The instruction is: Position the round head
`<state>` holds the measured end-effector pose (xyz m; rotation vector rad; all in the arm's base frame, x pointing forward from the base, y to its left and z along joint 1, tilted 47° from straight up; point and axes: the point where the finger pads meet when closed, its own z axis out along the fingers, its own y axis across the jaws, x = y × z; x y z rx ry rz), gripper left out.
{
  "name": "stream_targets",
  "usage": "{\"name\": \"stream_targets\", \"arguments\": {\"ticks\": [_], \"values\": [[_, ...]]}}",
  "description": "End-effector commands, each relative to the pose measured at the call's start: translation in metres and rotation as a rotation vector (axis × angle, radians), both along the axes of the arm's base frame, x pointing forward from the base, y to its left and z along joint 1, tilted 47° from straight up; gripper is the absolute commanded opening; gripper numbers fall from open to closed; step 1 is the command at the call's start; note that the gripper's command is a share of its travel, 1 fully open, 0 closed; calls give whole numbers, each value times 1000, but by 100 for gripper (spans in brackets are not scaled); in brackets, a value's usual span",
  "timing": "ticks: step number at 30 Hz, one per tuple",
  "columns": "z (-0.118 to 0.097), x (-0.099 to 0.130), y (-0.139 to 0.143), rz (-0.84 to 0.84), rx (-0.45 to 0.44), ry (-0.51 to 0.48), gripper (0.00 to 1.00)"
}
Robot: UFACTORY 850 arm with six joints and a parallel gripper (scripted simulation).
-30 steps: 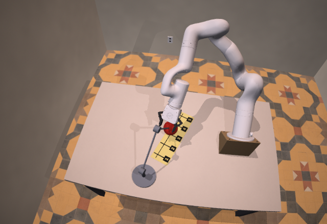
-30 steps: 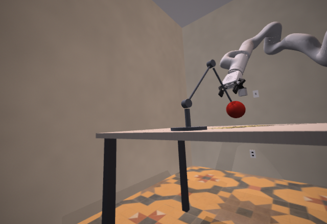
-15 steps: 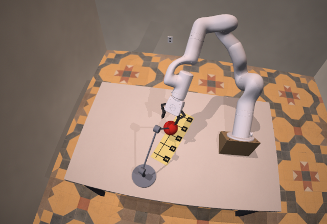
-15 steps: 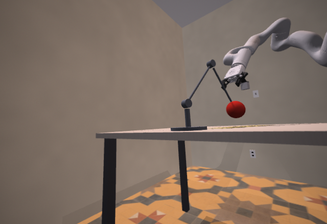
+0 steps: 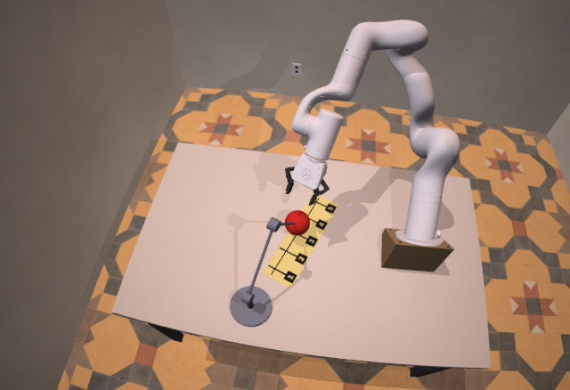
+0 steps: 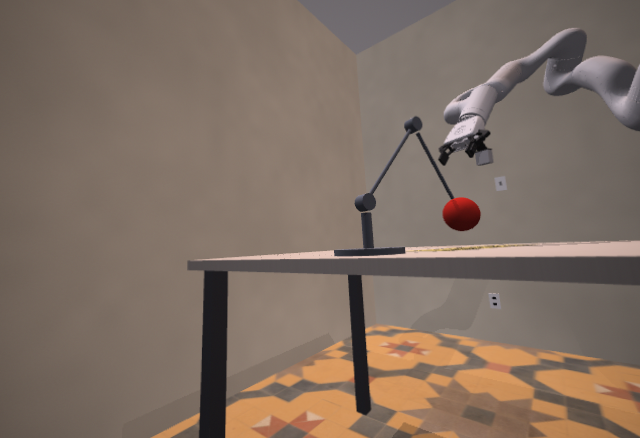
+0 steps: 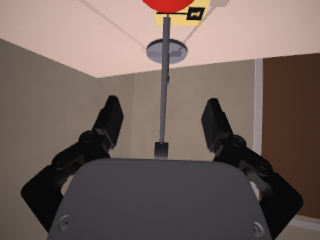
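The lamp's grey round foot (image 5: 250, 311) (image 6: 369, 251) (image 7: 167, 50) sits on the bench (image 5: 183, 239) (image 6: 516, 262). Its two thin arms fold at an elbow (image 5: 273, 223) (image 6: 412, 123). The red round head (image 5: 297, 222) (image 6: 461, 213) (image 7: 167, 4) hangs free, a clear gap above the bench, over the middle part of the yellow strip (image 5: 294, 256) (image 7: 197, 15); I cannot tell which mark lies under it. My gripper (image 5: 303, 192) (image 6: 457, 156) (image 7: 162, 107) is open and empty. It is up above the head, on the side away from the foot, apart from the lamp.
The robot's brown base block (image 5: 416, 252) stands on the bench to the right of the strip. The white arm arches high over the back of the bench. Walls stand close on the left and behind.
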<state>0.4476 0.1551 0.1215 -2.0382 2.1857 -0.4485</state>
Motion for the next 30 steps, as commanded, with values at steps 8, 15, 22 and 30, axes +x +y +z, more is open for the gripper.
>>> {"name": "stream_targets", "arguments": {"ticks": [8,15,22,30], "values": [[15,-3,3,0,-1,6,100],[20,-4,4,1,1,-1,100],[20,-4,3,1,1,-1,100],[19,-4,3,1,0,0,100]]}}
